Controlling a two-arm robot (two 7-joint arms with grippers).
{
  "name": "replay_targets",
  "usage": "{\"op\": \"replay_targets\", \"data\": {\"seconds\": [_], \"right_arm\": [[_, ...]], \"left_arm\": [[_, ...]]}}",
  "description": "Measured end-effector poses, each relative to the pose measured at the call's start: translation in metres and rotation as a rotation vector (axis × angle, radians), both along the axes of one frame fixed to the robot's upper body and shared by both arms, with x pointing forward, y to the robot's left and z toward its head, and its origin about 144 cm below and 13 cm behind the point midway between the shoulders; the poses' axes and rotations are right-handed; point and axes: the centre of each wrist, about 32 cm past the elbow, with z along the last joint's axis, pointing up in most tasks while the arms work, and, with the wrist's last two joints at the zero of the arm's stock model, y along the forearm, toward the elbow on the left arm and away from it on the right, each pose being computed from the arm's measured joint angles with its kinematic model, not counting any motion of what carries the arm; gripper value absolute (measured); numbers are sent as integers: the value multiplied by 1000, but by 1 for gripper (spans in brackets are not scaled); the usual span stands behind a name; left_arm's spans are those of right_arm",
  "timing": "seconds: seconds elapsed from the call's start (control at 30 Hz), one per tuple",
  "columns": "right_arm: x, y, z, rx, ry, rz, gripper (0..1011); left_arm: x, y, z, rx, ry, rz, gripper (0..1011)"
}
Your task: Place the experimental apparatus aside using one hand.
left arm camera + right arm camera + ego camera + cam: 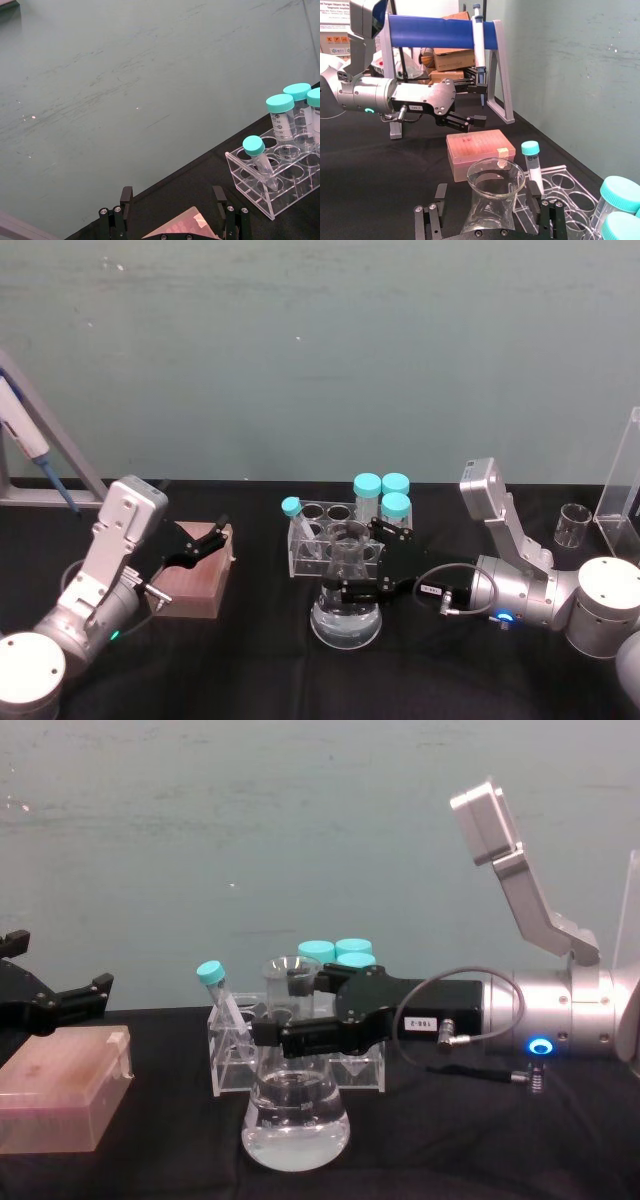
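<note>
Head view: right gripper at table centre, jaws either side of conical flask neck, whether clamped I can't tell; flask just near of tube rack; left gripper spread over pink box; chest view: flask sits on black table.

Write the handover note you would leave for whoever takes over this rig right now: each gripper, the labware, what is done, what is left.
Right gripper: fingers either side of the conical flask's neck, not visibly clamped; the flask sits on the black table before the tube rack.
Left gripper: open, idle over the pink tip box.
Small beaker stands at far right.
Done: approach to flask.
Left: grip it, lift, set it aside.
</note>
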Motion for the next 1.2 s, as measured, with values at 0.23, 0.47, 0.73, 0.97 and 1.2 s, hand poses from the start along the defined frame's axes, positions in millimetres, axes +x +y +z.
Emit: {"op": "replay_targets", "data": {"seconds": [0.23,0.47,0.73,0.97,1.2], "right_arm": [[0,0,0,1,0,0,840],[0,0,0,1,0,0,634],[0,0,0,1,0,-1,456],[0,0,0,1,0,-1,456],[-2,0,1,-4,-9,-7,457]], "left_arm": [[0,0,0,0,0,0,1000],[0,0,0,0,0,0,1000],[0,0,0,0,0,0,1000],[0,0,0,0,0,0,1000],[0,0,0,0,0,0,1000]]}}
